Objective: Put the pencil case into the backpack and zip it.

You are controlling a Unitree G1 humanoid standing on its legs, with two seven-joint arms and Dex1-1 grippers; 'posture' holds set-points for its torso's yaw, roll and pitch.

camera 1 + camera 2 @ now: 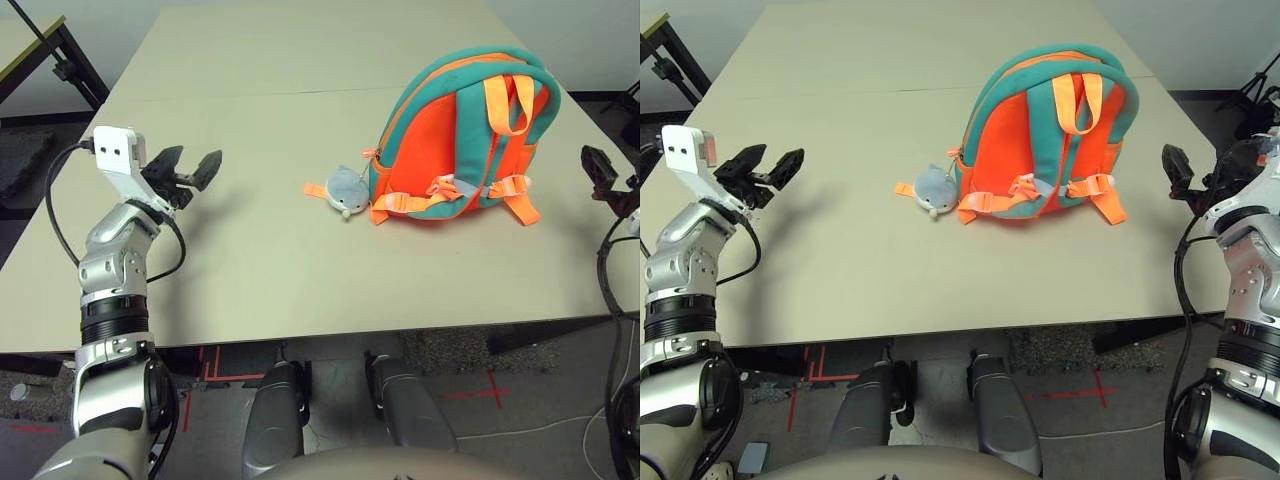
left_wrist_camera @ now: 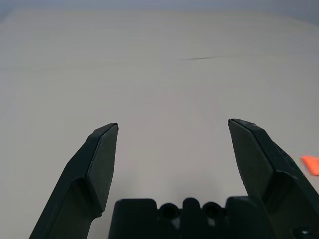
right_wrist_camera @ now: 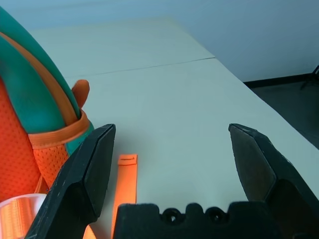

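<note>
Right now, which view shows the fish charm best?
The right eye view: the fish charm lies whole beside the backpack. The left eye view shows the same; the right wrist view catches the backpack's edge.

Orange backpack (image 1: 455,140) with teal trim, grey-white fish charm (image 1: 345,190), beige table (image 1: 260,120).

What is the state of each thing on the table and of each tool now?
backpack: standing upright on the table, strap side facing the robot, nothing touching it.
fish charm: resting on the table beside the backpack, attached to it.
left tool: open, empty, over the table, away from the backpack.
right tool: open, empty, at the table's edge near the backpack.
</note>
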